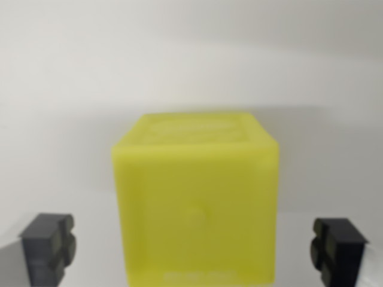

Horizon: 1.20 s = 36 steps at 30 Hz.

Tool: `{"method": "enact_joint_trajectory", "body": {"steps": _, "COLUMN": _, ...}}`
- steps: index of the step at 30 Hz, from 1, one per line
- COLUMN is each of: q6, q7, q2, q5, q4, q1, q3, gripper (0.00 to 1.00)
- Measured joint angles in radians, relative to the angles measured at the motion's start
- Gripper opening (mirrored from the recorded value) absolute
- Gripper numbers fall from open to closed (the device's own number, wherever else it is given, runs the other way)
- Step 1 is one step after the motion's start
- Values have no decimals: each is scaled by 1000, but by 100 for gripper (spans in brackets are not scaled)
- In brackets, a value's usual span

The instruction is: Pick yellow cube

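While my claw (194,248) hangs spread wide at the bottom of the wrist view, its two dark grey, blocky plastic fingertips sit at opposite edges of the picture: one fingertip (48,246) low on the wrist view's left, the other (338,250) low on the wrist view's right. Neither pad touches anything; a clear strip of pale surface shows between each one and what stands between them.

Between those fingertips stands the bright yellow, slightly translucent plastic cube (196,203). It fills the middle of the view, upright and square to me, with its front face toward the camera and its lower edge running out of the picture at the bottom. A small round dimple marks the middle of that front face, and faint raised lettering, too blurred for me to read, runs along its lower part. Its top face is visible above, tilted away in perspective, with a shallow framed recess and more lettering I cannot make out.

Beyond the cube, the plain white, matte worktop (191,66) stretches to the top of the picture. A soft grey shadow lies on it behind and beside the cube.
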Motion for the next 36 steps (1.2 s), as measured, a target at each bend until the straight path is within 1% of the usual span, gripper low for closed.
{"method": "enact_joint_trajectory", "body": {"steps": 13, "q6": 48, "q7": -1, "q2": 74, "q5": -3, "q4": 24, "q1": -2, "q3": 0, "gripper": 100}}
{"method": "enact_joint_trajectory", "body": {"steps": 23, "q6": 51, "q7": -1, "q2": 80, "q5": -3, "q4": 27, "q1": -2, "q3": 0, "gripper": 100}}
{"method": "enact_joint_trajectory", "body": {"steps": 24, "q6": 51, "q7": -1, "q2": 80, "q5": -3, "q4": 27, "q1": -2, "q3": 0, "gripper": 0}}
{"method": "enact_joint_trajectory", "body": {"steps": 29, "q6": 47, "q7": -1, "q2": 74, "q5": -3, "q4": 24, "q1": -2, "q3": 0, "gripper": 0}}
{"method": "enact_joint_trajectory", "body": {"steps": 36, "q6": 20, "q7": -2, "q2": 34, "q5": -3, "q4": 11, "q1": -2, "q3": 0, "gripper": 0}}
